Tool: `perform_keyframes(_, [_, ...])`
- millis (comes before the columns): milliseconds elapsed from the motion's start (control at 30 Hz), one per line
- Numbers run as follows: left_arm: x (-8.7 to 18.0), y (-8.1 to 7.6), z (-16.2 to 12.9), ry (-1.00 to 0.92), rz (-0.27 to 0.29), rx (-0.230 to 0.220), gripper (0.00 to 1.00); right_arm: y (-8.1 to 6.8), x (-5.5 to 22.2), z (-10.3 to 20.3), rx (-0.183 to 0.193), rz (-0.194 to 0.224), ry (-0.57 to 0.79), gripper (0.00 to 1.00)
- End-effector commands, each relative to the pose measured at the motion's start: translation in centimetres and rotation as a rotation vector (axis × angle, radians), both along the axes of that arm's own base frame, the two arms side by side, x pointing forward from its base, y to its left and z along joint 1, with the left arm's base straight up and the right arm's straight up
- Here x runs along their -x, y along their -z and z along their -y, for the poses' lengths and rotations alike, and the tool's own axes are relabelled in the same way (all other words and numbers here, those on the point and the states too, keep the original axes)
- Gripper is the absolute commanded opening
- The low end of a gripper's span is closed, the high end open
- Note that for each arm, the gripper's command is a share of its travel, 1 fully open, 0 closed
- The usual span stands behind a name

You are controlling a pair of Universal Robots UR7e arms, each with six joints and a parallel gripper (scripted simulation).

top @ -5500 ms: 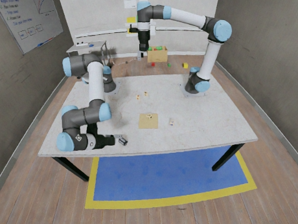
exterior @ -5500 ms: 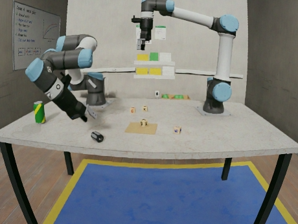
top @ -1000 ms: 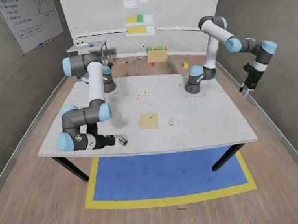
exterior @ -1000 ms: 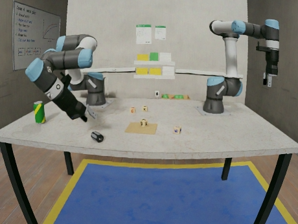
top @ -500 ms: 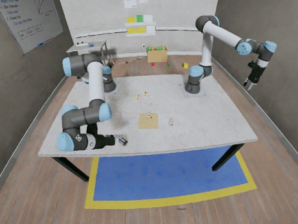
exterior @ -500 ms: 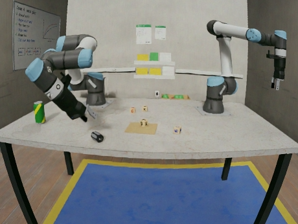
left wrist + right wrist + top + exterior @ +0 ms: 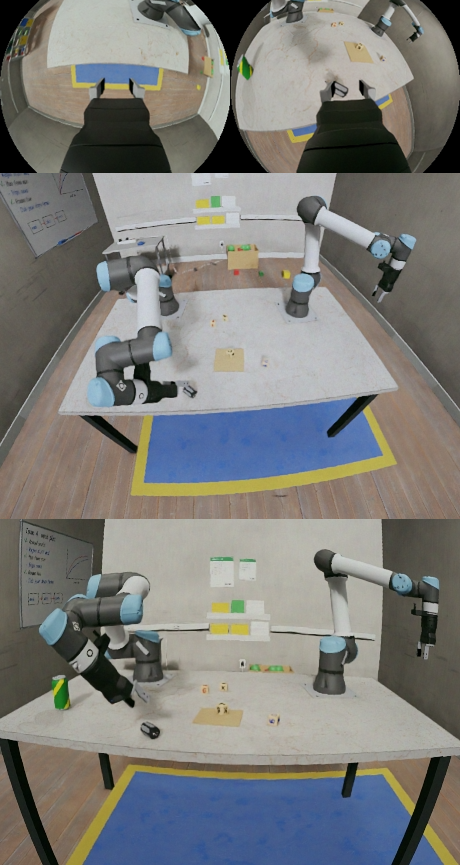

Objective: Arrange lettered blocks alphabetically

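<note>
While it hangs beyond the tabletop's [image 7: 325, 388] [image 7: 350, 734] [image 7: 116, 35] [image 7: 280, 93] side edge, left pincer [image 7: 378, 296] [image 7: 422, 654] [image 7: 116, 81]: fingers wide apart, nothing between them, touching nothing; in the top view it lies toward two o'clock from the mat, well apart from every block.
Right pincer [image 7: 186, 385] [image 7: 138, 698] [image 7: 347, 83]: fingers wide apart, nothing held; it slants down above the tabletop near the mouse, toward eight o'clock from the mat in the top view.
Mouse [image 7: 189, 390] [image 7: 150, 729] [image 7: 340, 89]: dark with a grey part, lying on the tabletop below the right pincer, apart from its fingers in the exterior view.
Mat [image 7: 229, 365] [image 7: 215, 720] [image 7: 359, 55]: tan, flat on the tabletop, carrying one block.
Block on the mat [image 7: 230, 352] [image 7: 222, 708] [image 7: 360, 46]: near the twelve o'clock edge in the top view, dark marks on it, letter too small to read.
Blue-marked block [image 7: 264, 361] [image 7: 273, 720] [image 7: 383, 59]: off the mat, toward three o'clock.
Red-marked block [image 7: 213, 323] [image 7: 205, 689] [image 7: 333, 25]: off the mat, toward eleven o'clock.
Dark-marked block [image 7: 225, 317] [image 7: 224, 687] [image 7: 341, 23]: off the mat, toward twelve o'clock, near the red-marked block, not touching.
Row: unmade, with three blocks off the mat.
Can [image 7: 61, 692] [image 7: 245, 68]: green and yellow, upright, toward ten o'clock from the mouse in the exterior view.
</note>
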State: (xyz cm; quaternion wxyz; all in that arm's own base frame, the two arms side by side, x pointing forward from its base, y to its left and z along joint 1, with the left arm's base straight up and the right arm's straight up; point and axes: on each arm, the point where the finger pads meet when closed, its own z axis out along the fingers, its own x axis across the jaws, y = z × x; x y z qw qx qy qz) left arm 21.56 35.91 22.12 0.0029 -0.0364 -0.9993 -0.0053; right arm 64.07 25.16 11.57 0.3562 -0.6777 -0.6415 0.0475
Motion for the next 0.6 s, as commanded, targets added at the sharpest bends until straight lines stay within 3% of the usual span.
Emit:
perform_keyframes(0, [3.9, 0.6, -2.0, -0.012, 0.004, 0.003, 1.00, -0.1, 0.0, 0.0, -0.001, 0.002, 0.000, 1.00])
perform_keyframes(133, [5.5, 0.8, -2.6, -0.018, 0.004, 0.004, 1.00, -0.1, 0.0, 0.0, -0.001, 0.002, 0.000, 1.00])
perform_keyframes(567, [14.1, 2.2, -4.4, -0.048, 0.004, 0.008, 1.00, -0.1, 0.0, 0.0, -0.001, 0.002, 0.000, 1.00])
